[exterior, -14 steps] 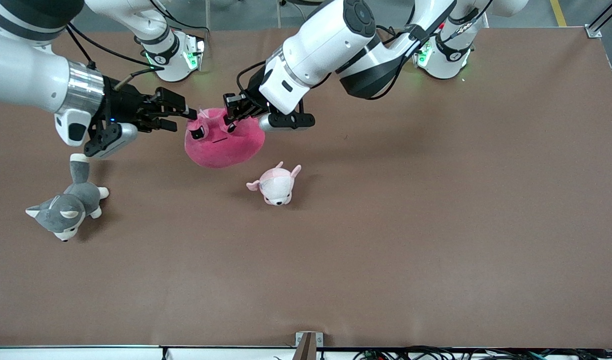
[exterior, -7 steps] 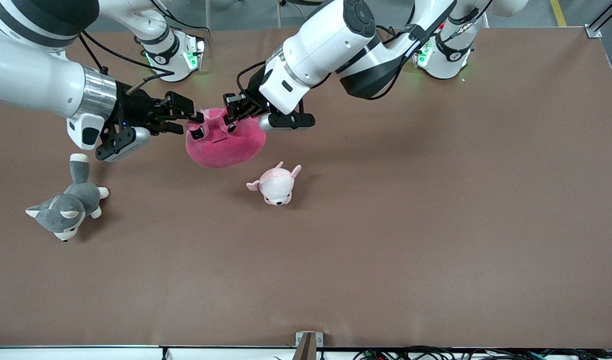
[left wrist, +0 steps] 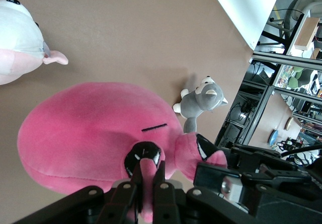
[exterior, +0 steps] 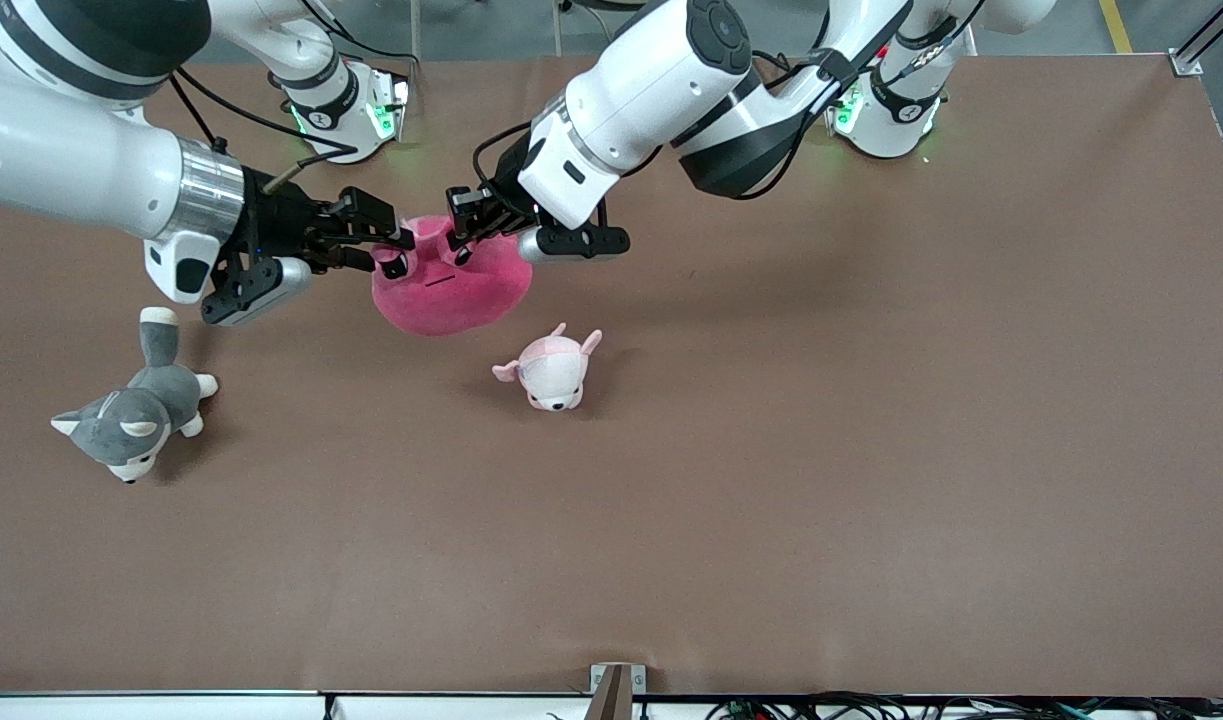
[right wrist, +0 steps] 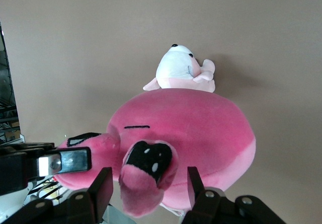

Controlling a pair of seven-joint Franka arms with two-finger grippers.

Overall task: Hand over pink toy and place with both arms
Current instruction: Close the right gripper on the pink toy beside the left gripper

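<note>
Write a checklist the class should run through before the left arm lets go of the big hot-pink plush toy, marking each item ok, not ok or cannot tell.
1. Left gripper shut on big hot-pink plush toy: ok.
2. Right gripper open, straddling the toy's ear: ok.
3. Right gripper closed on toy: not ok.
4. Toy lifted off brown table: cannot tell.
5. Pale pink-and-white puppy plush apart from toy: ok.
6. Grey-and-white husky plush apart from both grippers: ok.
</note>
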